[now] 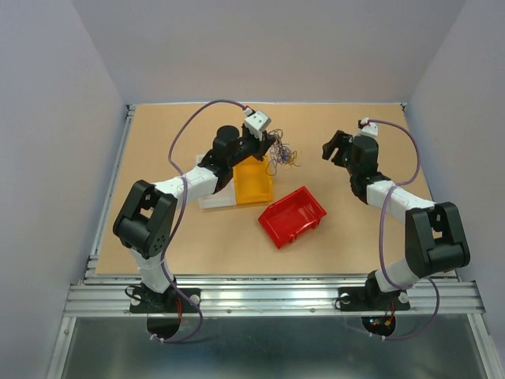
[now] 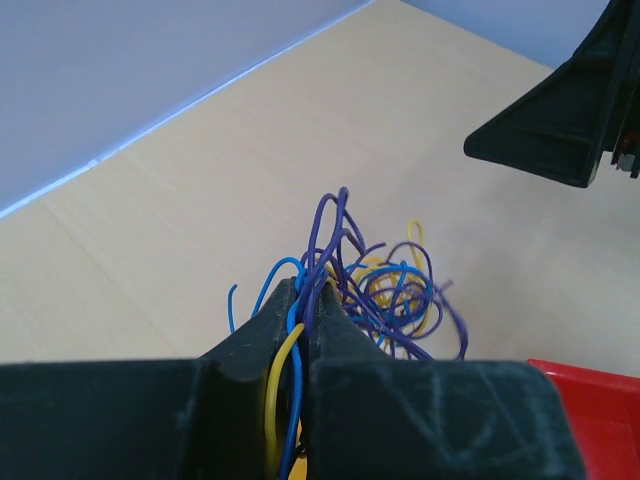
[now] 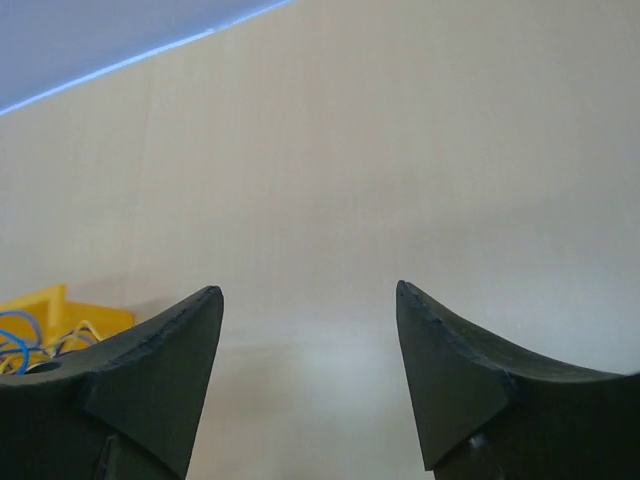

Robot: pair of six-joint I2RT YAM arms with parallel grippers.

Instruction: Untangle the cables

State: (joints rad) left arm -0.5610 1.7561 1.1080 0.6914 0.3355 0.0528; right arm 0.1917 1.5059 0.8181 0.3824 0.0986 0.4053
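The cables (image 1: 285, 157) are a small tangle of thin purple, blue and yellow wires at the middle back of the table. My left gripper (image 1: 271, 147) is shut on them. In the left wrist view its jaws (image 2: 312, 287) pinch a yellow, a blue and a purple strand, and the rest of the cables (image 2: 398, 295) bunch just beyond the tips. My right gripper (image 1: 334, 148) hangs to the right of the tangle, apart from it. Its jaws (image 3: 308, 292) stand wide open with only bare table between them. A few of the blue and yellow strands (image 3: 22, 342) hang in front of the bin at the left edge.
A yellow-orange bin (image 1: 252, 182) sits under the left wrist, with a white bin (image 1: 213, 195) to its left. A red bin (image 1: 293, 215) lies tilted in front of the tangle; its corner (image 2: 590, 385) shows at lower right. One right finger (image 2: 565, 120) shows at upper right.
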